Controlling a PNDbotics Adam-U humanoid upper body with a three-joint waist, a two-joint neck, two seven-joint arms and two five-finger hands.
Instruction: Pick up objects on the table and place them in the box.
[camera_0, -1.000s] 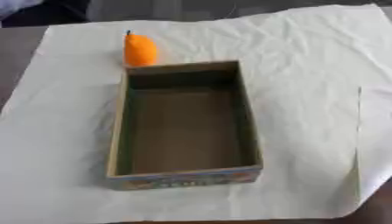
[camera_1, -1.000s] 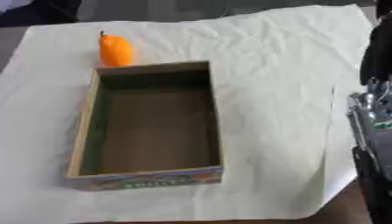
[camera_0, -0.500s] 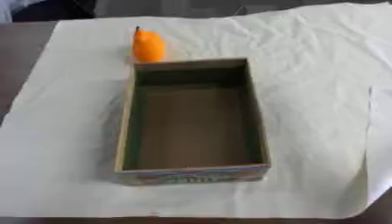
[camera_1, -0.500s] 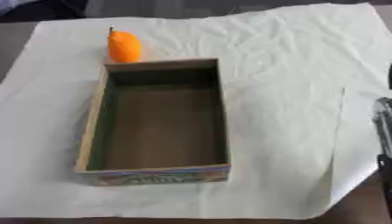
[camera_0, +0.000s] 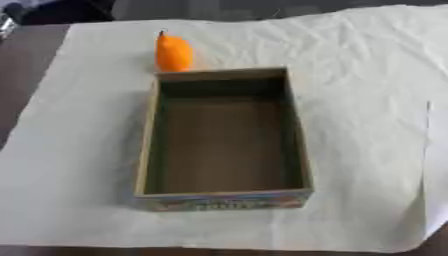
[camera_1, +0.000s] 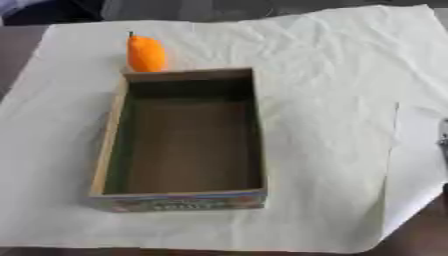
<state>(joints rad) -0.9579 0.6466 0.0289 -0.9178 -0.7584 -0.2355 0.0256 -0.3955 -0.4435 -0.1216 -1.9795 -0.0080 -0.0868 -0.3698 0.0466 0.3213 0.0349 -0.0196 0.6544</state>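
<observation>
Orange pear-shaped fruit (camera_0: 173, 52) stands upright just behind cardboard box (camera_0: 224, 197), near its far left corner — box empty. Only a sliver of each hand visible, so we cannot tell finger state. Risk we see: reach clips box wall or topples fruit — it rolls across wrinkled cloth (camera_0: 367, 90).

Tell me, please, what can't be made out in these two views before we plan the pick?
- The hands: neither shows clearly; only a dark sliver at the right eye view's right edge and another at the left eye view's top left corner, too cut off to tell finger state.
- The box front label: blurred in both views, unreadable.
- The orange object: its base is hidden behind the box's far wall; whether they touch is unclear.
- The box's inner near wall: hidden by its own rim.
</observation>
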